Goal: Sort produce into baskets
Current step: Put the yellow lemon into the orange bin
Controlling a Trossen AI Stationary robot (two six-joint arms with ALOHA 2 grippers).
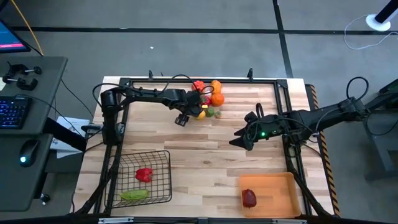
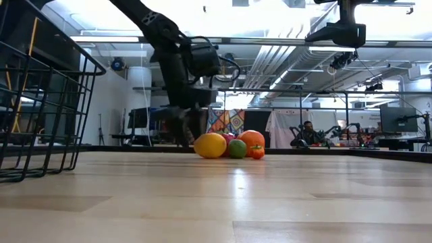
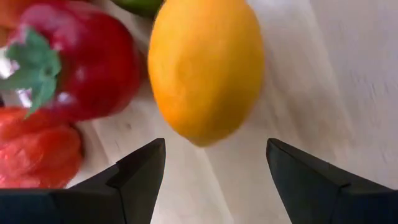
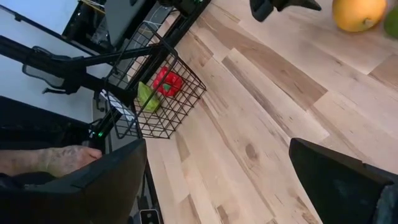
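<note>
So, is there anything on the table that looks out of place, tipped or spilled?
Nothing stands out. The wire basket sits upright holding a red piece and a green piece; the orange tray holds one dark red piece. The unsorted pile is together.

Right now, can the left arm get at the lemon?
Probably yes. The left gripper is part open, jaws spread about as wide as the lemon just ahead. Bare wood lies between them; the red pepper sits beside it, close.
</note>
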